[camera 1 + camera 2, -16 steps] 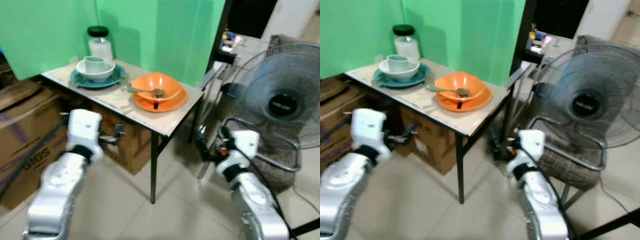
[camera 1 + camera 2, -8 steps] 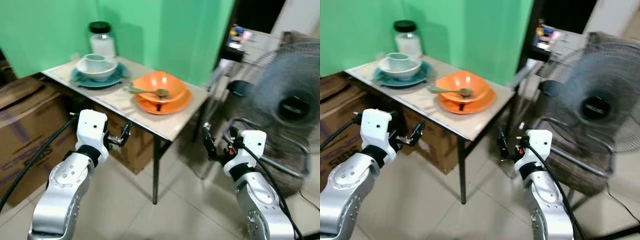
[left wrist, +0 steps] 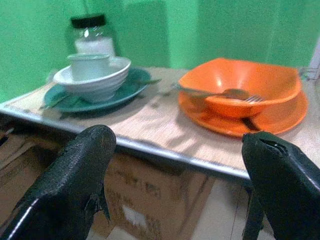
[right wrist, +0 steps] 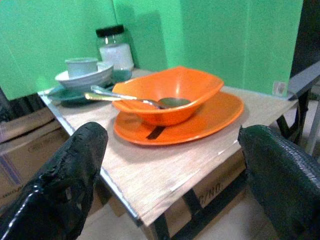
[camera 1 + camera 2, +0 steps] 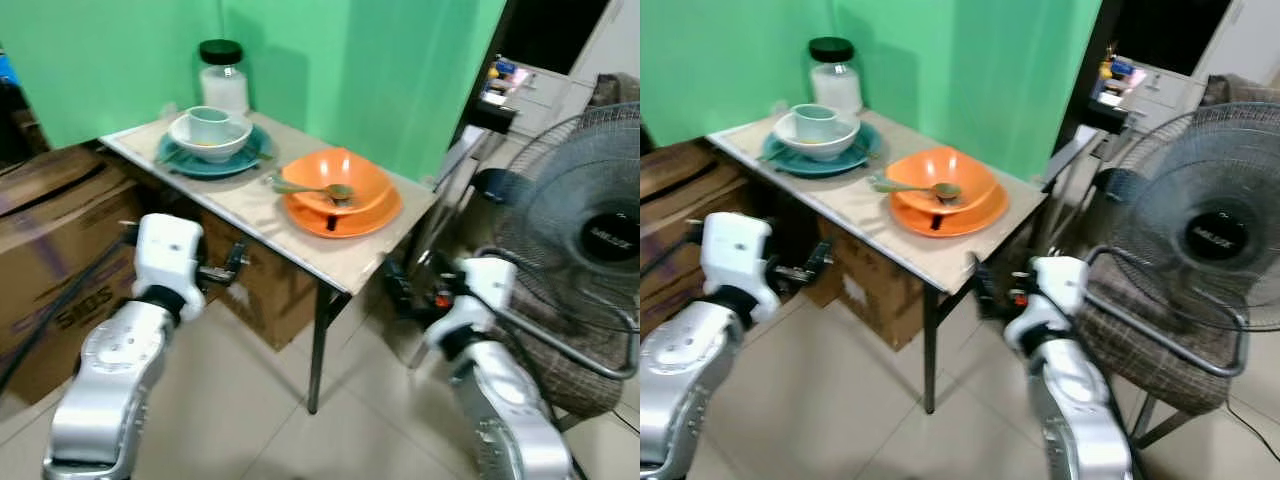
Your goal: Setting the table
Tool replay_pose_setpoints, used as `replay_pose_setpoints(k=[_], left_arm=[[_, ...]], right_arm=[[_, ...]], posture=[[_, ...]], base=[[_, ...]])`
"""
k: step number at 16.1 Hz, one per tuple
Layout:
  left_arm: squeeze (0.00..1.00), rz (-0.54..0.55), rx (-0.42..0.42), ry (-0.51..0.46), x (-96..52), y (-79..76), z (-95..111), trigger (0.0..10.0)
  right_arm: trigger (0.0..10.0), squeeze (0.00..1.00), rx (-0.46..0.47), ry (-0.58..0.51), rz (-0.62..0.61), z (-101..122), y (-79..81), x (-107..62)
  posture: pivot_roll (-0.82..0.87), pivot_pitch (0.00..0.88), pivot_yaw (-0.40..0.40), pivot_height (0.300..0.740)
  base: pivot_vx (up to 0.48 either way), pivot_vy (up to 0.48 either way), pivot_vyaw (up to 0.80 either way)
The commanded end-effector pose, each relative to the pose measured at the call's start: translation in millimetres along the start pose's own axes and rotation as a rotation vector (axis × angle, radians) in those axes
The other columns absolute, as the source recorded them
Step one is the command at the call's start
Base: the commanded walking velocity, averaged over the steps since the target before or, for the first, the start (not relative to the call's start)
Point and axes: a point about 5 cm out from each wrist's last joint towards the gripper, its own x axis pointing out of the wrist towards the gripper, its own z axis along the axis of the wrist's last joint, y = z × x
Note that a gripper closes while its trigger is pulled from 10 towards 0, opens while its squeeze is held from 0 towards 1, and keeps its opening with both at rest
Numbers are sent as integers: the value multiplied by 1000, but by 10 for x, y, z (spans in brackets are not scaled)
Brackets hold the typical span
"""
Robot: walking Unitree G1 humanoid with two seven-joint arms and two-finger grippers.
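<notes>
1. Holding level above the height of the table top, your left gripper [image 5: 237, 266] points its two black fingers [image 3: 75, 175] toward the table, spread wide apart with nothing between them.
2. Its white wrist block sits just behind the fingers, and the silver forearm runs down and back toward you, bent at the elbow, in front of the cardboard boxes [image 5: 60, 270] under and beside the table.
3. Your right gripper [image 5: 400, 290] is raised at about the same height, off the table's near right corner, aimed at the table; its fingers [image 4: 60, 175] are also spread wide and hold nothing.
4. The right forearm slopes down toward you, close to the seat of a chair [image 5: 1160, 350] that has a standing fan [image 5: 590, 240] by it.
5. The table [image 5: 300, 240] is small, with a pale wood-look top and a metal rim, set against a green wall [image 5: 330, 70].
6. An orange bowl [image 5: 340, 182] sits on an orange plate [image 5: 375, 215] near the table's right end, with a spoon [image 4: 135, 99] lying across the bowl, its handle sticking out on the left.
7. Farther left, a white bowl [image 5: 210, 140] rests on a teal plate [image 5: 180, 158], with a pale green cup [image 5: 208, 120] standing inside the bowl.
8. A glass jar [image 5: 222, 80] with a black lid stands behind that setting, close to the wall.
9. Neither gripper touches the table or any dish.
</notes>
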Motion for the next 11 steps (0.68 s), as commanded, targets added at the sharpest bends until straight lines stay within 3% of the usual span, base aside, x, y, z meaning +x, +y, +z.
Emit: replay_pose_setpoints(k=[1,8,11], left_arm=[[1000,-32,-8,-13,39,-86,38,10000],[1000,2,-58,-36,54,-140,75,10000],[1000,-2,-52,-36,58,-113,98,10000]], right_arm=[[10000,0,-20,-4,-35,40,-120,-19],[10000,0,-87,1,18,168,-137,27],[10000,0,-110,20,38,146,-98,1]], posture=[[86,0,-41,740],[59,0,-100,740],[58,0,-79,740]], base=[[274,0,0],[273,0,0],[273,0,710]])
